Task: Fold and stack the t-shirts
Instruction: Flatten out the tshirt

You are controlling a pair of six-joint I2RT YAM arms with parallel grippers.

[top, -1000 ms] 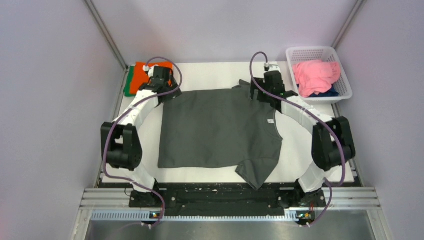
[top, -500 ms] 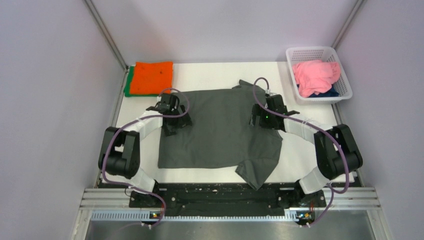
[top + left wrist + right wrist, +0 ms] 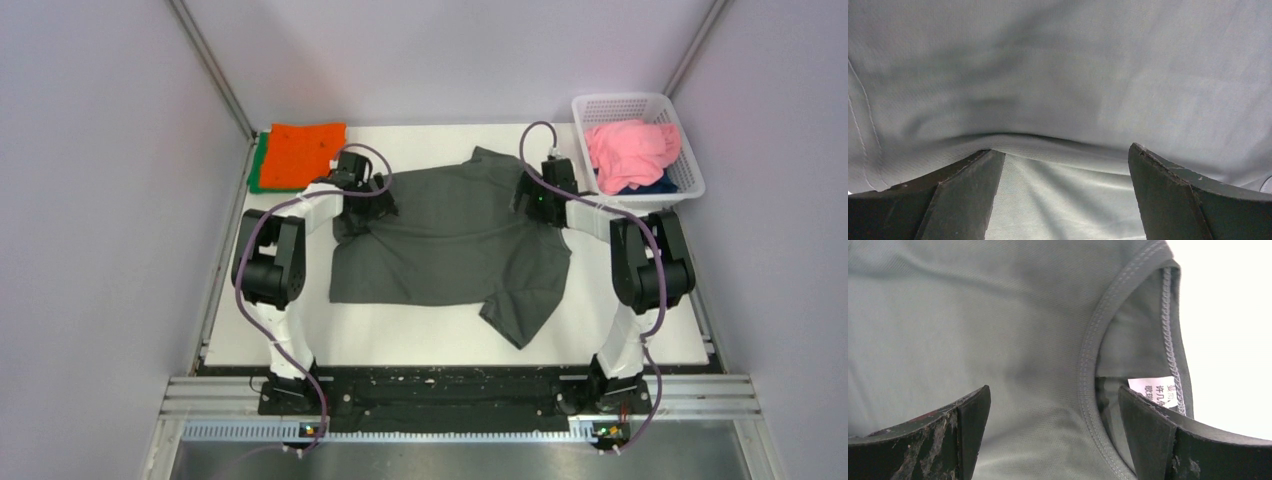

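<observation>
pale lilac walls close in a white table (image 3: 400, 345). across its middle lies the dark grey t-shirt (image 3: 450, 240), mostly flat, with one sleeve trailing toward the near edge and the cloth rucked up along its left side. the left gripper (image 3: 1063, 162) sits low over that left part, jaws spread wide, a raised ridge of cloth between the fingers and nothing pinched. the right gripper (image 3: 1053, 397) is at the shirt's far right by the collar, jaws equally wide, with the neckline seam and a white label (image 3: 1154, 391) beside one finger. at the far left corner a folded orange t-shirt (image 3: 305, 155) lies on a green t-shirt (image 3: 258, 172). at the far right a white basket (image 3: 625, 103) holds a crumpled pink t-shirt (image 3: 630, 148) over a navy t-shirt (image 3: 655, 185).
</observation>
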